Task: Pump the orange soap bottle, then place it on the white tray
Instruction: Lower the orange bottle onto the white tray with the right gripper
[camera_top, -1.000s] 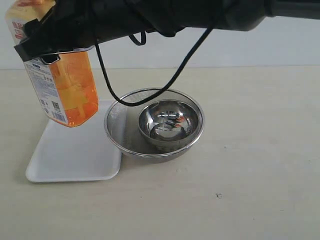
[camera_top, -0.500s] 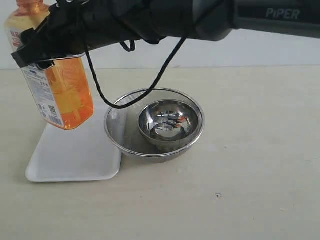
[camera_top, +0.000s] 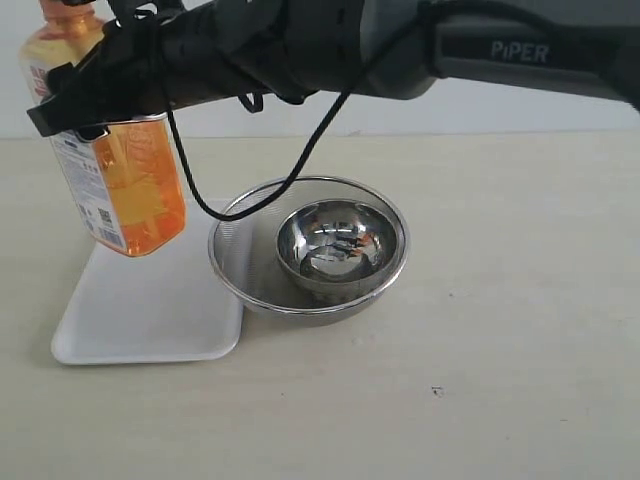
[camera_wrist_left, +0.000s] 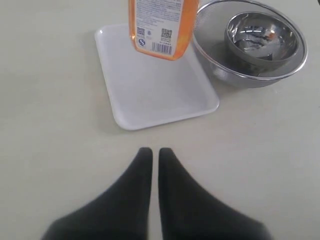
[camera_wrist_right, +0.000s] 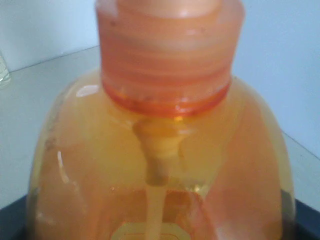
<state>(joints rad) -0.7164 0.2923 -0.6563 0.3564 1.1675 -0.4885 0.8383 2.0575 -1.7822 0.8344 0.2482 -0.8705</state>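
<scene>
Orange soap bottle (camera_top: 130, 190) aloft over white tray (camera_top: 140, 315)

Beige table (camera_top: 520, 330) bears the white tray (camera_top: 140, 310), apparently touching a mesh bowl (camera_top: 235, 265).

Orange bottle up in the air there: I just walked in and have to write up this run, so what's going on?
The right hand grips the orange soap bottle by its upper part, tilted over the white tray; it does not look set down yet. The left hand hangs shut and empty above the table. A steel bowl sits inside a mesh bowl beside the tray.
</scene>
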